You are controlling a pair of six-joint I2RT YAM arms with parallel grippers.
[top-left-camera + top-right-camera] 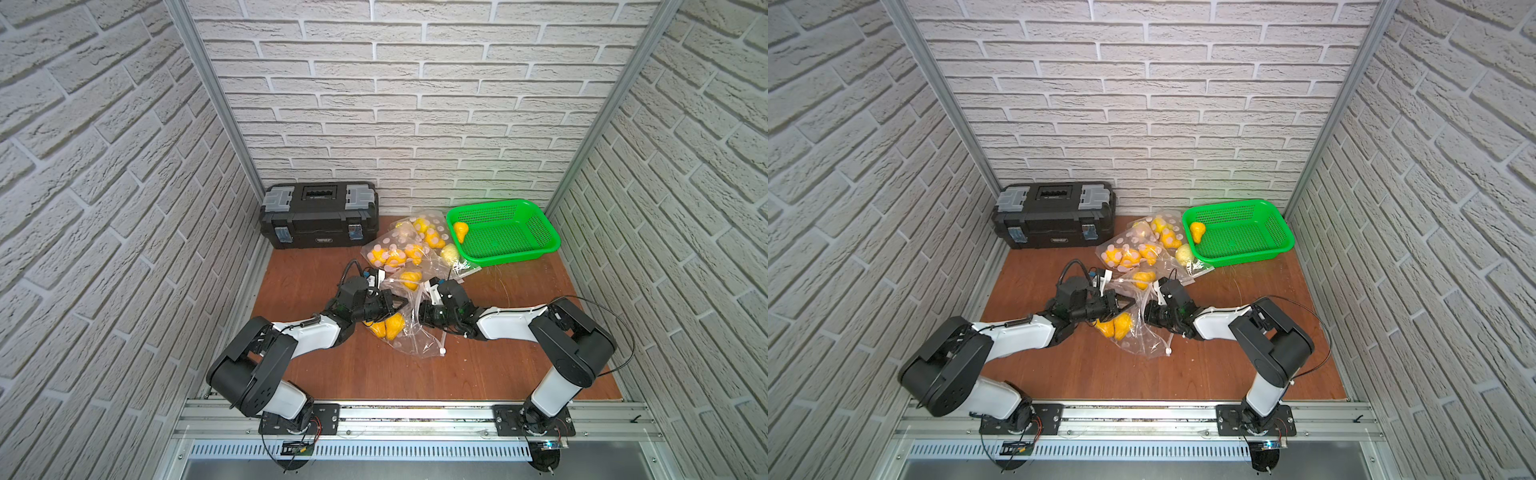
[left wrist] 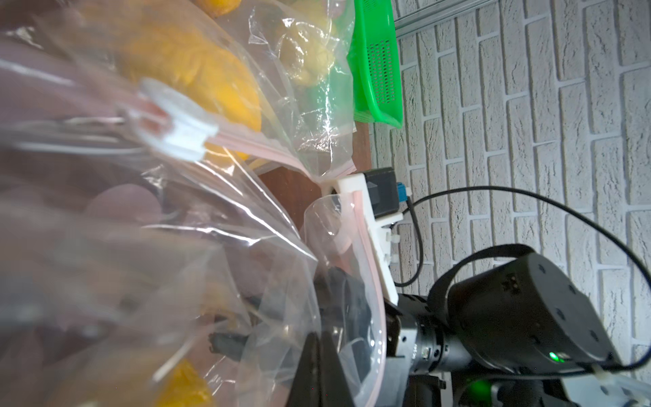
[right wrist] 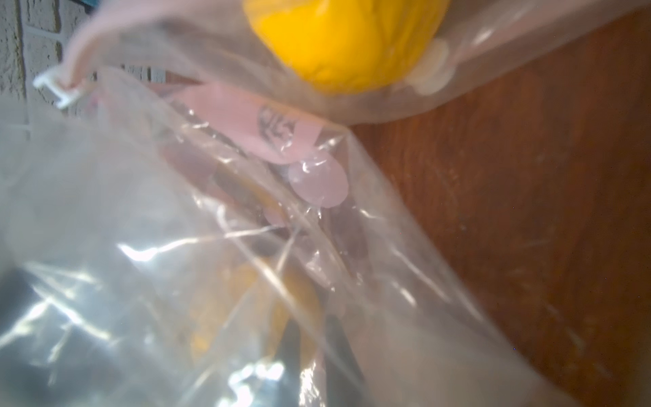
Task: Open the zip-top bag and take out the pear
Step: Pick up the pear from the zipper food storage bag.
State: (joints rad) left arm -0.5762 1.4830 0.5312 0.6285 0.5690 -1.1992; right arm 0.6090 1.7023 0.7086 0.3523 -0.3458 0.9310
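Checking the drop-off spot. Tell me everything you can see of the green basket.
The green basket is plastic by its look, rectangular with rounded corners, a flared rim and perforated walls and floor. It sits upright on the wooden table at the far right corner. One yellow pear lies inside by its left wall. A clear bag holding a pale fruit seems to rest against its near left corner.
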